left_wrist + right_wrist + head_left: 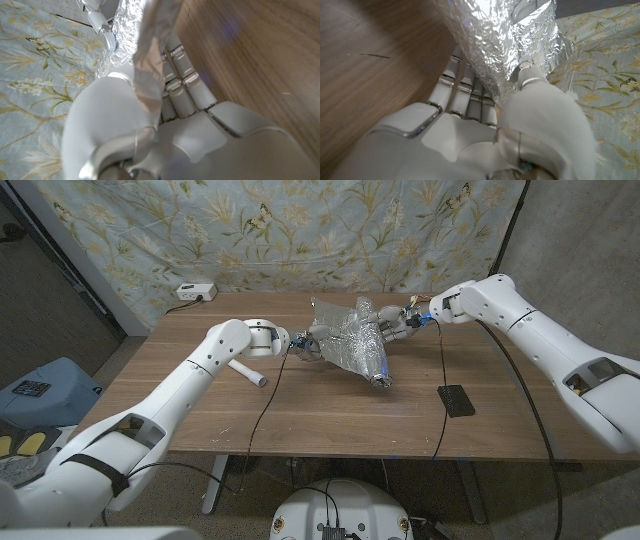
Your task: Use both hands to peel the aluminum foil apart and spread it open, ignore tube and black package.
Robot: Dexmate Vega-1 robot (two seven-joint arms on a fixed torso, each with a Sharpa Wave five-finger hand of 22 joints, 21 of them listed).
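A crumpled sheet of aluminum foil is held up over the far middle of the table, sagging toward its lower end near the centre. My left hand grips its left edge, and the left wrist view shows a foil strip pinched between thumb and fingers. My right hand grips the foil's right edge. In the right wrist view the foil runs between thumb and fingers.
A white tube lies on the table under my left forearm. A black package lies at the right front. A white power strip sits at the far left edge. A floral cloth hangs behind the table.
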